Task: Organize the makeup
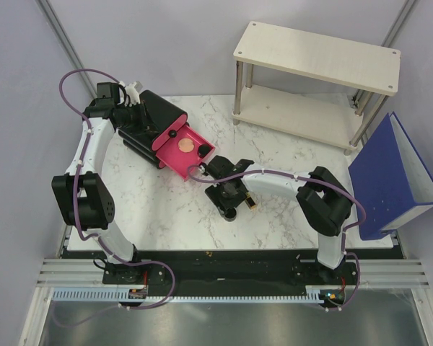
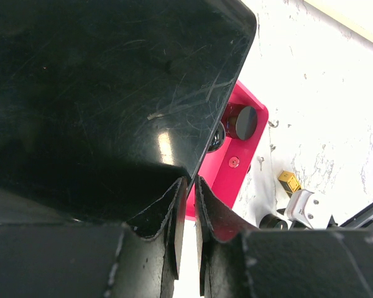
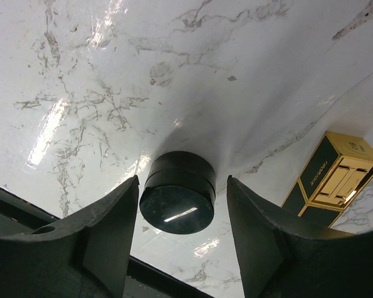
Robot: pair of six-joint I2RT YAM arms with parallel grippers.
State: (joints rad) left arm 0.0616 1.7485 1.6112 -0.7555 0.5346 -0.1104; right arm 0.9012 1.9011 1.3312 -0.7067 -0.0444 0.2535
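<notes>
A small round black compact (image 3: pixel 177 205) stands on the marble table between the fingers of my right gripper (image 3: pixel 183 180), which is open with a gap on each side. A gold-and-black lipstick (image 3: pixel 332 180) lies just to its right. In the top view my right gripper (image 1: pixel 231 193) hangs over the compact, with the lipstick (image 1: pixel 251 201) beside it. My left gripper (image 2: pixel 191 183) is shut and empty above the edge of the black box (image 1: pixel 155 115). The box's pink drawer (image 1: pixel 175 160) is pulled out, and a peach compact (image 1: pixel 185 148) and a black compact (image 2: pixel 242 122) lie in it.
A two-tier wooden shelf (image 1: pixel 317 72) stands at the back right. A blue binder (image 1: pixel 393 176) leans at the right edge of the table. The black box sits at the back left, its drawer reaching towards the middle.
</notes>
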